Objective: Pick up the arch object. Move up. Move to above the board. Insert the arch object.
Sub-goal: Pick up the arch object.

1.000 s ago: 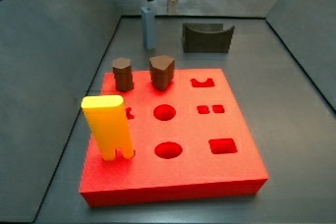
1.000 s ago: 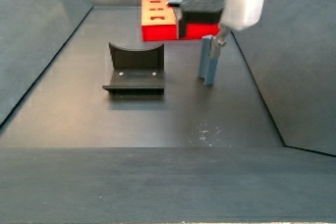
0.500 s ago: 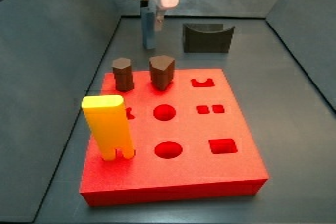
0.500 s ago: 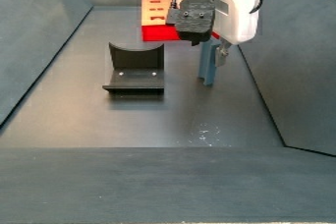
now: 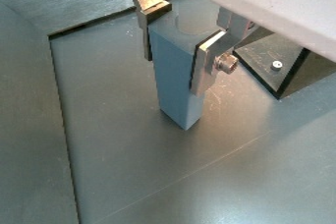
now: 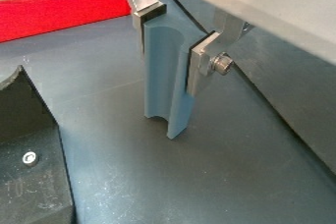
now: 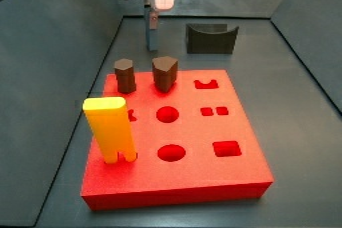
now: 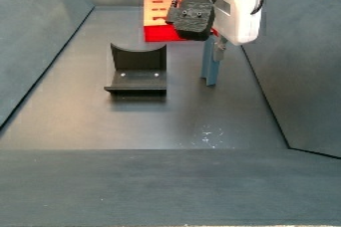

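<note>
The arch object (image 5: 178,81), a tall slim pale blue-grey block, stands upright on the grey floor behind the board; it shows in both wrist views (image 6: 168,81) and both side views (image 7: 151,34) (image 8: 212,64). My gripper (image 5: 178,29) is down over its upper part, one silver finger flat against each side, shut on it (image 6: 174,36). The block's foot still rests on the floor. The board (image 7: 201,177) is a thick red slab with cut-out holes, some way from the gripper (image 7: 152,12); its far edge shows in a side view (image 8: 163,34).
The dark fixture (image 7: 210,38) stands on the floor beside the arch object (image 8: 136,69). On the board stand a yellow two-legged block (image 7: 110,127) and two dark brown pegs (image 7: 124,75) (image 7: 164,72). Grey walls enclose the floor.
My gripper has come down over the arch object's top, and its fingers now bracket the block's sides. The block has not moved.
</note>
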